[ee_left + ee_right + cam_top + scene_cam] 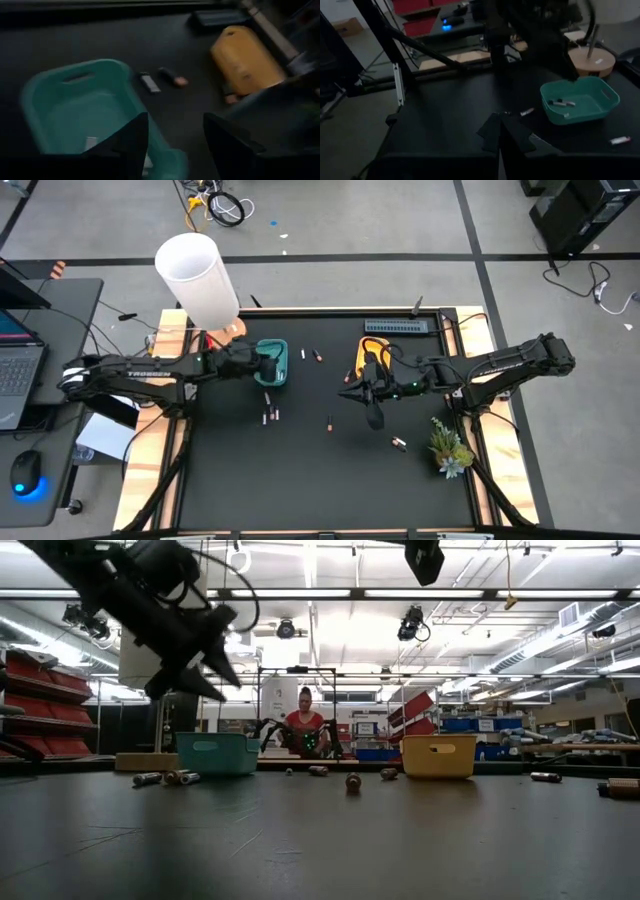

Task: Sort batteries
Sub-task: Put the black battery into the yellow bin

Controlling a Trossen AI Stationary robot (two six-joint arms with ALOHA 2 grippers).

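Over the black table (330,480), I held my left gripper (268,367) wide above the teal tray (281,352), my right gripper (372,415) pinched empty beside the yellow tray (364,346).

— What sort of place is this?
— A robotics lab or workshop. Behind the left gripper (205,665), long fluorescent ceiling lights (430,593) run over an open hall, with red shelving (40,705) to one side and blue bins (480,725) across the room.
— Anyone there?
— A person in red (305,725) sits at another rig far beyond the black table (330,480).
— What else shows it?
— Out past the left arm's base, a laptop (15,370) and a blue-lit mouse (27,475) sit on a side desk. Cables (215,202) lie on the grey concrete floor (350,220), marked with dark tape lines.
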